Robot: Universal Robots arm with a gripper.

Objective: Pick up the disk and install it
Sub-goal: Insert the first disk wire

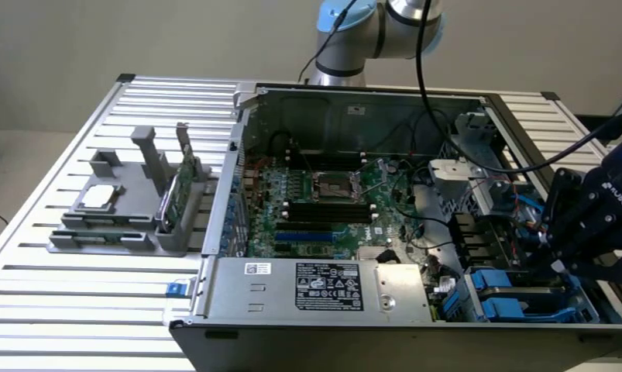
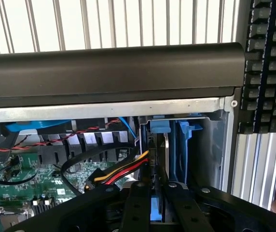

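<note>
Gripping one disk [image 2: 158, 212], one hand [image 2: 157, 193].

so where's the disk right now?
The disk sits edge-on in the end effector, at the mouth of the blue drive bay. That is in the computer case corner on the exterior view's right.

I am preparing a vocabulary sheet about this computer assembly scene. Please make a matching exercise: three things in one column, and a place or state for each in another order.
Things:
1. grey holder
2. pincer
3. keyboard

Descriptions:
a. shut on the disk at the blue drive bay
b. black, with rows of keys
c. on the slatted table, to the exterior view's left of the computer case

Pairs: 1-c, 2-a, 3-b
</note>
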